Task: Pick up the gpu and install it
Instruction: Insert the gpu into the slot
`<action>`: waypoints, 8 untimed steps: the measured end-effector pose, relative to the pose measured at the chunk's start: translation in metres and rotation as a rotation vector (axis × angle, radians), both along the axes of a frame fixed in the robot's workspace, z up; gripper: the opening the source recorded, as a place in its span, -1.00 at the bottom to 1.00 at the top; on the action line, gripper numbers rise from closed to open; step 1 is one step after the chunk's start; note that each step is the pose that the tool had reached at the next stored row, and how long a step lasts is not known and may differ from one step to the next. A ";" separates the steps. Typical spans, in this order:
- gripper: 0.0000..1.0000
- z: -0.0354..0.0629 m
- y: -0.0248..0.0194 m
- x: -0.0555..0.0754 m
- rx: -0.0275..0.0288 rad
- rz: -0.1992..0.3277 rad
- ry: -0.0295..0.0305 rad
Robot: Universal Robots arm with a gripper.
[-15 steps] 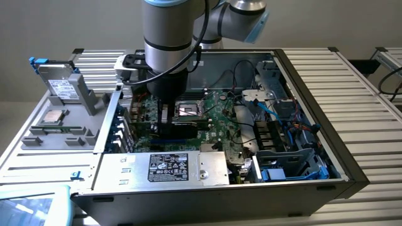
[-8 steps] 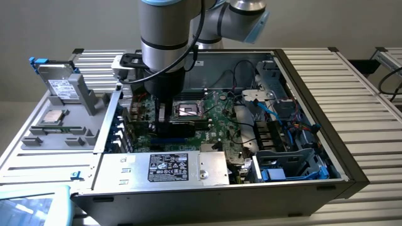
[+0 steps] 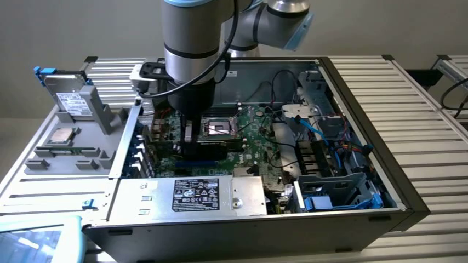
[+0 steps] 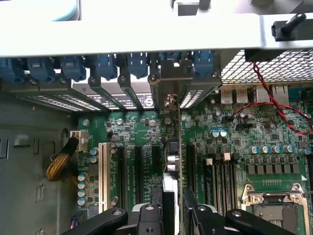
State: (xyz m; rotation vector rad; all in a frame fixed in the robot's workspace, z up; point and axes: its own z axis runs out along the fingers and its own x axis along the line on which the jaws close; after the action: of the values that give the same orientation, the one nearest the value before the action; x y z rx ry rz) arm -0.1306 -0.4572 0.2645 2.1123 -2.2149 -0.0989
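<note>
Gripper (image 4: 172,205) down inside open computer case (image 3: 380,164), jaws narrowed onto the gpu (image 4: 171,161), which is held edge-on and upright over the motherboard (image 4: 132,132). Card's silver bracket (image 4: 168,85) sits at the rear slot openings, 12 o'clock from the fingers. CPU socket (image 4: 276,208) near, at 3 o'clock. Hard drive (image 3: 73,98) well apart on the tray outside.

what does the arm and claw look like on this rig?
The arm is built of silver-grey tubes with black bands, and a light blue cap closes the joint behind. A black cable runs down it. The wrist end is black. The claw is black, with linkage bars and silver bolts.
</note>
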 end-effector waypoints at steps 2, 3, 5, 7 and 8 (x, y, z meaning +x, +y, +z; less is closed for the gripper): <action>-0.44 -0.0006 -0.0003 0.000 -0.0002 0.000 0.0002; -0.44 -0.0009 -0.0007 0.000 0.0000 0.000 0.0000; -0.44 -0.0010 -0.0011 0.000 0.0001 0.000 0.0001; -0.44 -0.0004 -0.0012 0.001 -0.0001 0.000 0.0008; -0.44 0.0006 -0.0011 0.001 -0.0002 0.001 0.0015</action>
State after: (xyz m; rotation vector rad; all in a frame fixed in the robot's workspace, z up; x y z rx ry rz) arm -0.1291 -0.4583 0.2650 2.1120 -2.2134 -0.1002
